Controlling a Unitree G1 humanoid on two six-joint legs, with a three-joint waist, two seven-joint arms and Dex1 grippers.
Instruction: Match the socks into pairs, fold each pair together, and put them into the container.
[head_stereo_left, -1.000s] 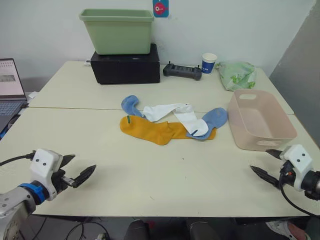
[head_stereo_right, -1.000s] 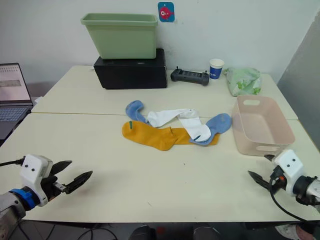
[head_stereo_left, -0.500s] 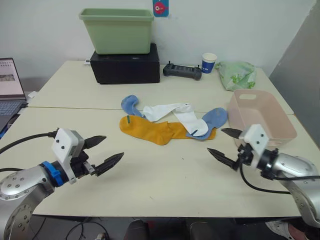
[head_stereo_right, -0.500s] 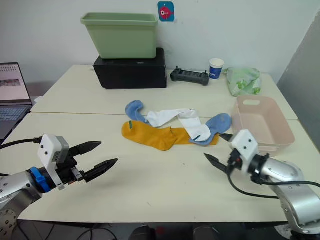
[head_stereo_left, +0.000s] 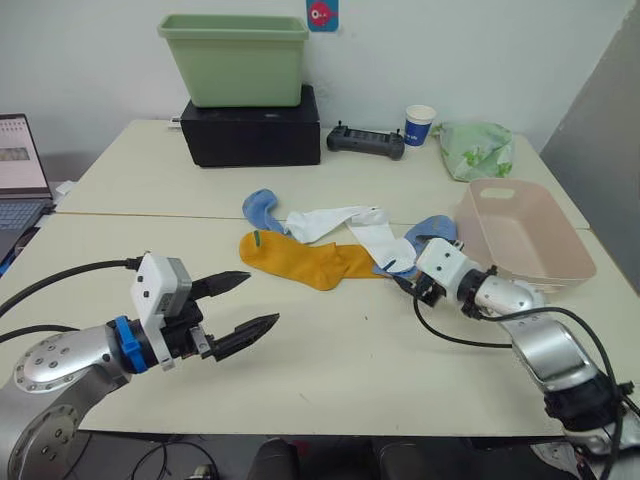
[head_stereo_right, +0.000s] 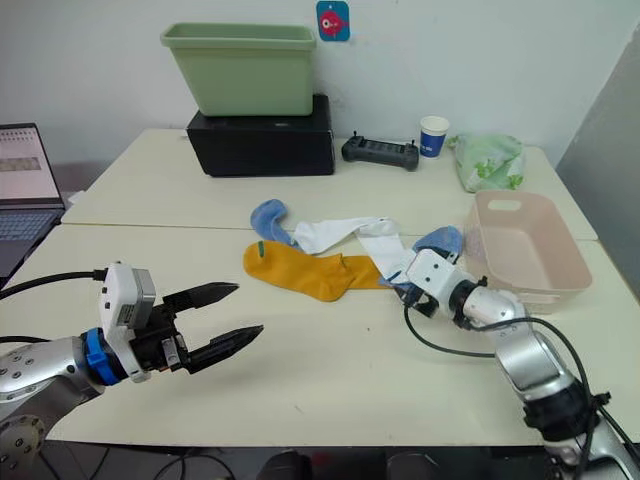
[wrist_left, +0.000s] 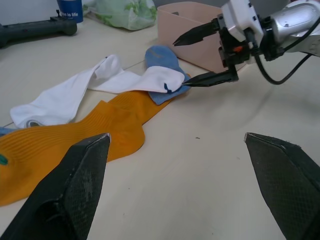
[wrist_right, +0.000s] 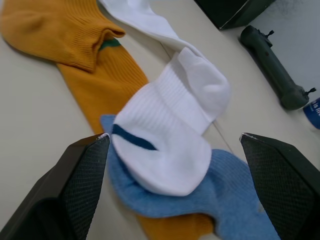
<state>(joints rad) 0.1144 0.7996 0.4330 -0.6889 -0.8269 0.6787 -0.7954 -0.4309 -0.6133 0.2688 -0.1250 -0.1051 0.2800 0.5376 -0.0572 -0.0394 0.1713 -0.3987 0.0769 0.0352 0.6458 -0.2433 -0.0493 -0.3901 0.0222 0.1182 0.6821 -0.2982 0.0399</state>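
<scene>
Both grippers have advanced toward the socks since the earlier frames. Right gripper (wrist_left: 202, 56), fingers spread apart, now reaches the near end of the pile at frame centre, its tips just beside the white sock (wrist_right: 167, 131) lying over a light blue sock (wrist_right: 220, 185) and the mustard-yellow sock (head_stereo_left: 305, 262). Left gripper (head_stereo_left: 240, 305), also spread and empty, hovers lower left. At right sits the pink container (head_stereo_left: 525, 240), just beside the pile.

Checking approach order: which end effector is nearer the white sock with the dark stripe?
Right. The right end effector is open right at that white sock; the left end effector hovers open over bare table, well short.
</scene>
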